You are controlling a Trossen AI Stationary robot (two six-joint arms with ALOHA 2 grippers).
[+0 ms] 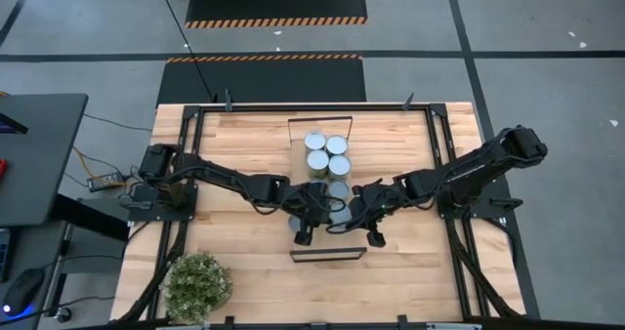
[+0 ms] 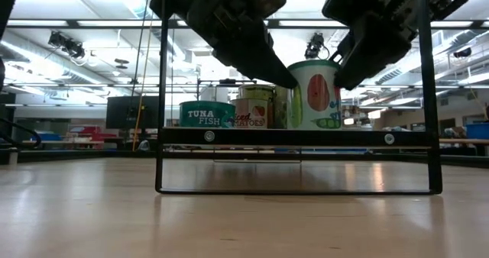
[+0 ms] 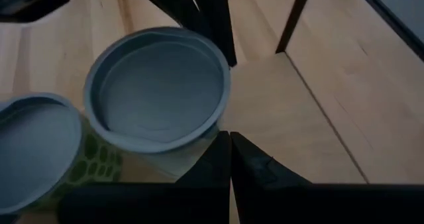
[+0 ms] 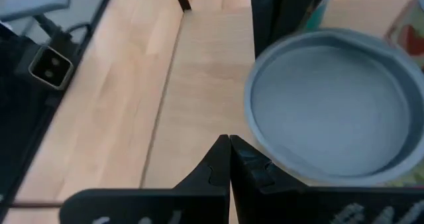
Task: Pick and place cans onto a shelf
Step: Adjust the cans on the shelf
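The light-wood shelf (image 1: pixel 325 234) runs from far to near at the table's middle, with black end frames (image 2: pixel 298 137). Several cans (image 1: pixel 327 152) stand on its far part. The nearest one, a white can with a pea label (image 2: pixel 313 94), has a pale-blue top (image 3: pixel 159 85) and also shows in the right wrist view (image 4: pixel 331 105). It stands upright on the shelf board. My left gripper (image 1: pixel 305 230) is shut at its left side, and my right gripper (image 1: pixel 373 232) is shut at its right side. A green-sided can (image 3: pixel 33 144) stands close behind it. My left gripper's shut fingertips (image 2: pixel 284 76) lie against the can's left side just below the top rim (image 3: pixel 199 148), slanting down from above. The can stands upright on the shelf. My right gripper's shut fingertips (image 2: pixel 344 73) stand at the can's upper right side (image 4: pixel 255 141), slanting down; whether they touch it I cannot tell.
A bushy green plant (image 1: pixel 198 283) stands at the near left corner. Black rails (image 1: pixel 186 154) run along the table's left, right and far sides. A tuna can (image 2: pixel 206 114) stands to the left of the white can, and a tomato can (image 2: pixel 252 113) stands farther back on the shelf.
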